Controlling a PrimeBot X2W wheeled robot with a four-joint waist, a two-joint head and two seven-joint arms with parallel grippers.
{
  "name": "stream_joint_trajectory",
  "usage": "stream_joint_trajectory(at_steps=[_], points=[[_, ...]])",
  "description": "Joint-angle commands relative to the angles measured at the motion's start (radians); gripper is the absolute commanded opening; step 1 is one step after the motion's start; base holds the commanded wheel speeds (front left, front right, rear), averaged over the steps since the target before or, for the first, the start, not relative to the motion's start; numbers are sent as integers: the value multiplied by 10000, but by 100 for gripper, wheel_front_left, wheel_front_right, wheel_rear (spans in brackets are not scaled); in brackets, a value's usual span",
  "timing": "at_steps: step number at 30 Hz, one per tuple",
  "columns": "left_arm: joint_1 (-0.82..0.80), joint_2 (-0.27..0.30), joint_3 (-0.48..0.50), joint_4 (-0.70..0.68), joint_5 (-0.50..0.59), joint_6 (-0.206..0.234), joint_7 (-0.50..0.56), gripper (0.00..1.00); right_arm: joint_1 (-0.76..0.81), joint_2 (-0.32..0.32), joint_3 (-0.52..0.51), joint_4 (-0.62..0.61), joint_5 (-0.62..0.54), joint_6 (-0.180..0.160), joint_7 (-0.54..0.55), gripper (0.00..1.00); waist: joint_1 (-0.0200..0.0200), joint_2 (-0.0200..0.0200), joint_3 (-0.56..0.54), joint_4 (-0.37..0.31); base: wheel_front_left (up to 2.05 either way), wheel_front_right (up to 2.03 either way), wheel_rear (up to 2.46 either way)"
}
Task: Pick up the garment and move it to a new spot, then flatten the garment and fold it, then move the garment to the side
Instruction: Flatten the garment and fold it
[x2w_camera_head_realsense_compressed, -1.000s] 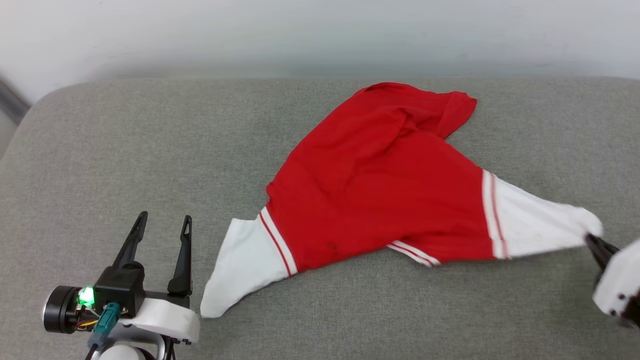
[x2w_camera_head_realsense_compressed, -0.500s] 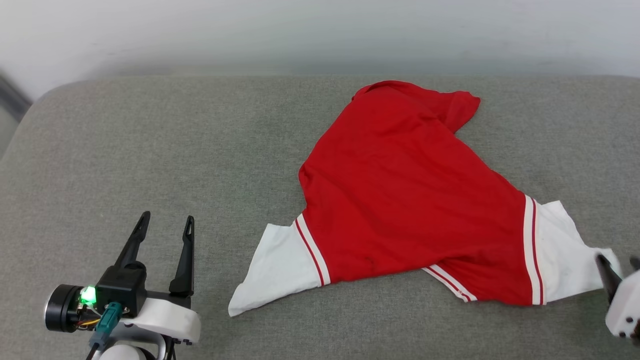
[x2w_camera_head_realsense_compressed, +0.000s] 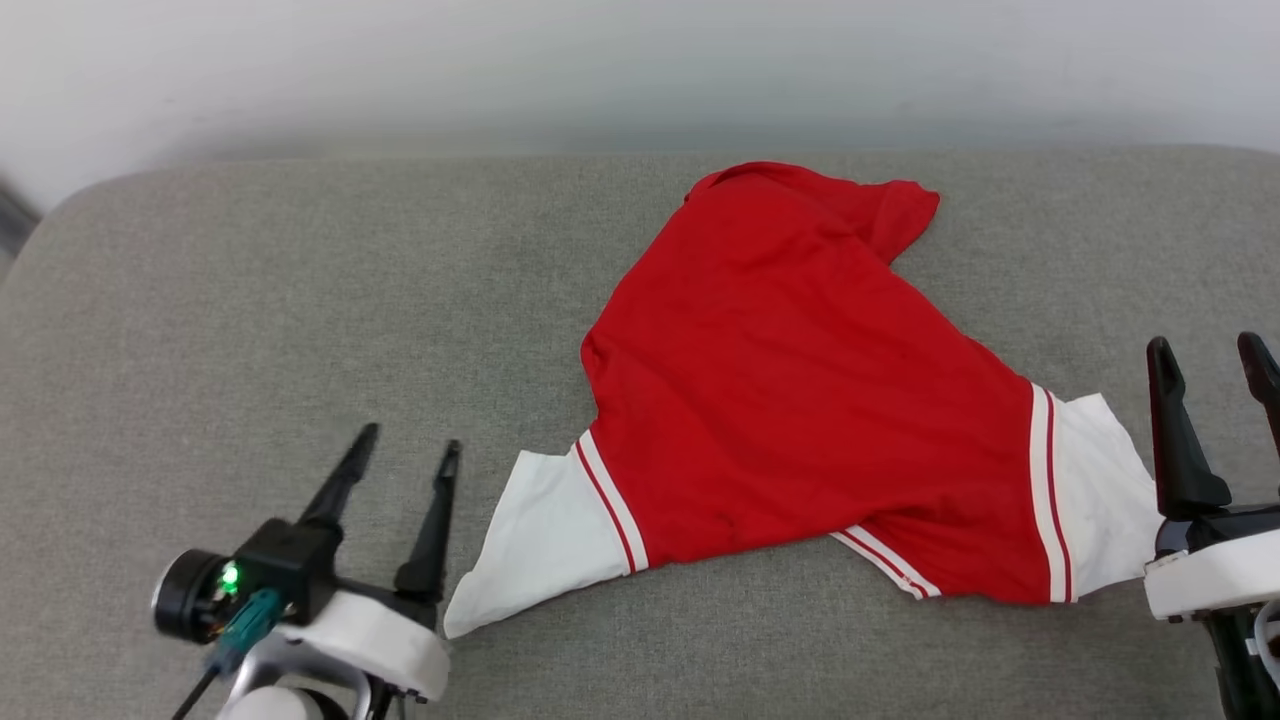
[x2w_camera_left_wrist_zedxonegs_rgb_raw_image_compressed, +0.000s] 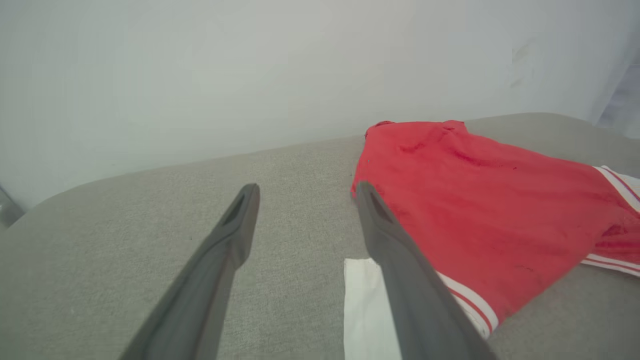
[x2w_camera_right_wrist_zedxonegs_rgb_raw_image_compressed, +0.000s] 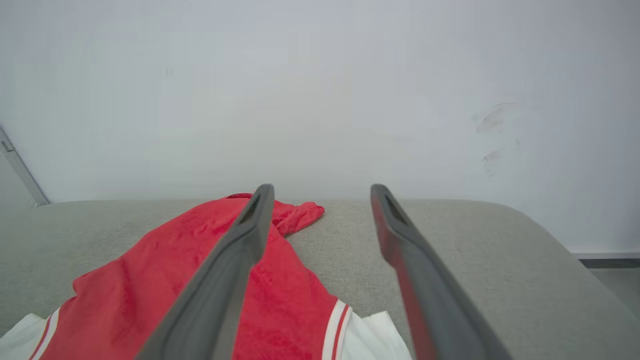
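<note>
A pale, bare wall (x2w_camera_head_realsense_compressed: 640, 70) runs behind a table (x2w_camera_head_realsense_compressed: 250, 300) with a grey woven fabric top and rounded corners. In the right wrist view the wall carries a few faint grey scuff marks (x2w_camera_right_wrist_zedxonegs_rgb_raw_image_compressed: 492, 125). A thin dark strip (x2w_camera_head_realsense_compressed: 12, 215) shows at the left edge of the head view, beside the table's far left corner. The shirt (x2w_camera_head_realsense_compressed: 790, 400) lies right of the table's middle, spread out but not flat. Its red body narrows toward the far edge, where a fold of cloth (x2w_camera_head_realsense_compressed: 895, 215) is turned over on itself. The side facing up is plain red. One white sleeve (x2w_camera_head_realsense_compressed: 540, 540) points toward the near left and the other white sleeve (x2w_camera_head_realsense_compressed: 1100, 500) lies at the near right, each joined to the red by a band of red and white stripes. A short run of striped trim (x2w_camera_head_realsense_compressed: 885, 562) also peeks out along the near edge. The left gripper (x2w_camera_head_realsense_compressed: 410, 440) sits at the near left just beside the left sleeve, its fingers spread apart and holding nothing. In its own wrist view one finger crosses in front of that sleeve and the red edge. A small green light (x2w_camera_head_realsense_compressed: 230, 577) glows on its wrist, next to a teal plug (x2w_camera_head_realsense_compressed: 245, 620). The right gripper (x2w_camera_head_realsense_compressed: 1205, 345) stands at the near right just beside the other sleeve, its fingers likewise wide apart and empty, pointing toward the wall.
</note>
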Motion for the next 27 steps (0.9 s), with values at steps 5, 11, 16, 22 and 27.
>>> stream_joint_trajectory(at_steps=[5,11,16,22,27], points=[[-895,423,-853,-333,-527,-408,2076,100,173,338,-154,-525,-215,-5,-757,100,0,0,369,-27,0,0,0],[-1827,1387,-1867,-437,-1843,-548,5336,100,-59,570,111,-702,-464,-5,-1022,100,0,0,893,-249,0,0,0],[-2396,1871,-2160,-298,-2543,-560,6583,100,-171,774,144,-644,-536,-5,-1154,100,0,0,1431,-482,0,0,0],[-2999,2046,-2570,247,-2673,-562,7115,100,-259,836,87,-601,-558,-5,-1220,100,0,0,1961,-645,0,0,0],[-3334,2170,-3036,962,-2269,-564,6948,45,-344,887,131,-550,-611,-5,-1267,100,0,0,2205,-718,0,0,0]])
